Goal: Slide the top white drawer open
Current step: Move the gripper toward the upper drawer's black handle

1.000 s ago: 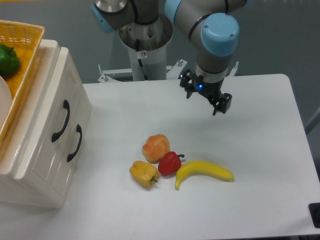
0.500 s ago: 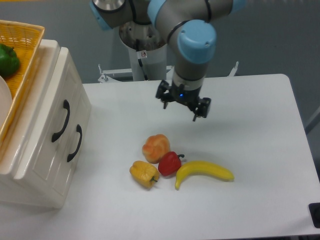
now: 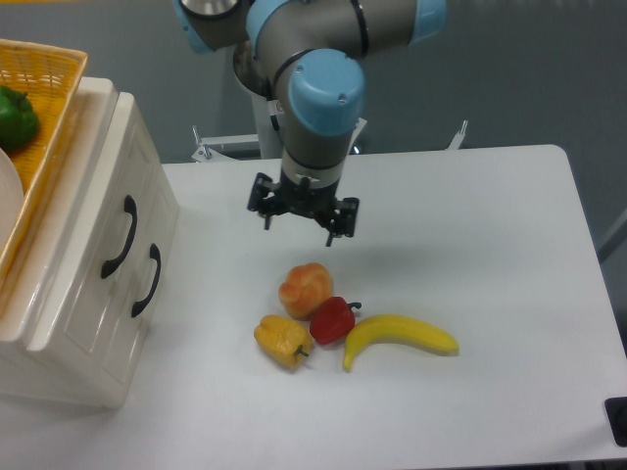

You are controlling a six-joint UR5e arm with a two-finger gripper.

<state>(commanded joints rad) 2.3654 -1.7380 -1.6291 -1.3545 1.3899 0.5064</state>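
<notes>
At the far left a yellow basket (image 3: 39, 73) sits on top of the cabinet (image 3: 83, 284), with a green pepper (image 3: 17, 117) inside it and the edge of a white dish just showing below that. The cabinet stands at the left end of the white worktop (image 3: 470, 255), seen at a slant. Its top drawer (image 3: 108, 220) is closed, flush with the front, its curved black handle (image 3: 118, 237) untouched. The lower drawer (image 3: 132, 304), also closed, has its own black handle (image 3: 147, 280) just to the right in this view.

Right of the cabinet, well apart from it, the gripper (image 3: 302, 217) hangs above the worktop, pointing down, below the arm's blue-capped wrist. Its fingers (image 3: 331, 217) are spread and hold nothing.

Below the gripper lies a cluster of food: an orange-brown bread roll, a yellow pepper (image 3: 282, 340) in front of it, and a red pepper (image 3: 332, 320) touching both. A banana (image 3: 400, 338) lies just right of the red pepper, its stem end close against it.
</notes>
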